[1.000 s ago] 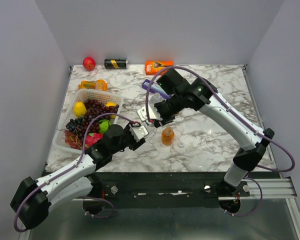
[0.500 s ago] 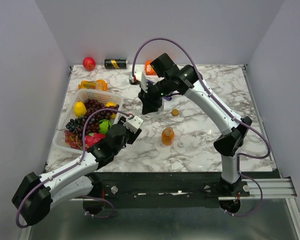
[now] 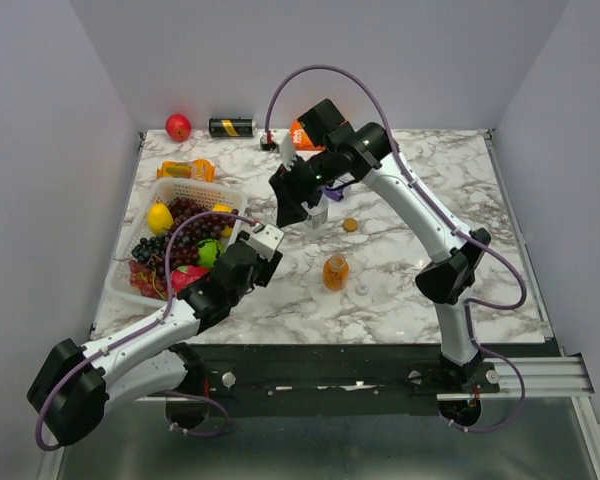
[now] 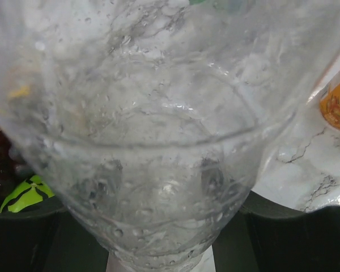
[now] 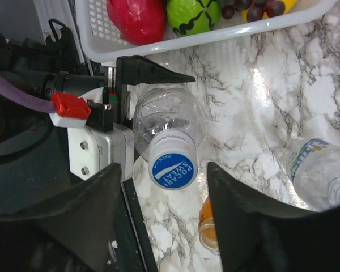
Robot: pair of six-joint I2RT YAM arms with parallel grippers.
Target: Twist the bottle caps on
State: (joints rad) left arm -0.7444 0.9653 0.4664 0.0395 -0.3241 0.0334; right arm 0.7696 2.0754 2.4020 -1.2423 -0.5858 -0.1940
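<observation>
My left gripper (image 3: pixel 263 241) is shut on a clear bottle (image 5: pixel 164 122), held tilted above the table with its blue cap (image 5: pixel 171 168) on the neck. That bottle (image 4: pixel 158 141) fills the left wrist view. My right gripper (image 5: pixel 164 165) hovers above the cap, open and apart from it, nothing between its fingers (image 5: pixel 90 209). In the top view it (image 3: pixel 298 208) sits up and right of the left gripper. A labelled clear bottle (image 3: pixel 317 214) stands beside it. The short orange bottle (image 3: pixel 335 272) stands uncapped, with an orange cap (image 3: pixel 350 225) and a whitish cap (image 3: pixel 361 289) lying loose nearby.
A white basket (image 3: pixel 180 186) of grapes and fruit sits at the left. Along the back edge are a red fruit (image 3: pixel 178 126), a black can (image 3: pixel 232 127) and an orange packet (image 3: pixel 302 131). An orange snack bag (image 3: pixel 187 170) lies behind the basket.
My right gripper pulled back from the left gripper and has opened its jaws. The left arm shifted slightly, the bottle still in its grip.
</observation>
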